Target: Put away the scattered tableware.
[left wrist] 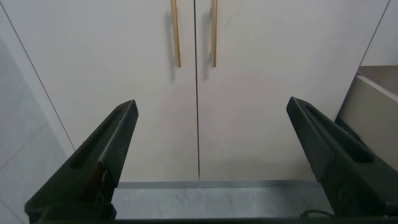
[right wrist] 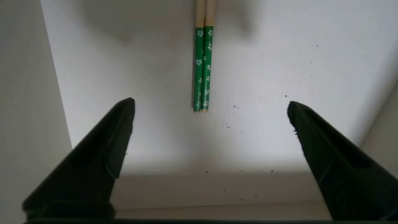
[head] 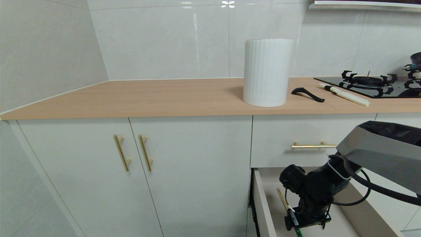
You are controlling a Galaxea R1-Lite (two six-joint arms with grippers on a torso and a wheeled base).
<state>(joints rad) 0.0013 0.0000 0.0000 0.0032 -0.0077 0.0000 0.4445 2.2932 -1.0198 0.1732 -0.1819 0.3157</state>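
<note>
Now green floral chopsticks (right wrist: 203, 68) in drawer (right wrist: 280, 74) beneath gaping right pincer (right wrist: 210, 107)

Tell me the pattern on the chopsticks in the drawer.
Wooden chopsticks: green ends, white flowers; right wrist view.

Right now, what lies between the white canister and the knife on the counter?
A black utensil lies there, touching neither, in the head view.

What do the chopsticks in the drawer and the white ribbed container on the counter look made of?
Chopsticks: probably wood or bamboo; pale bare shafts, ends painted green with tiny flowers.
Container: matte white with vertical ribs; ceramic or plastic, cannot tell which.
</note>
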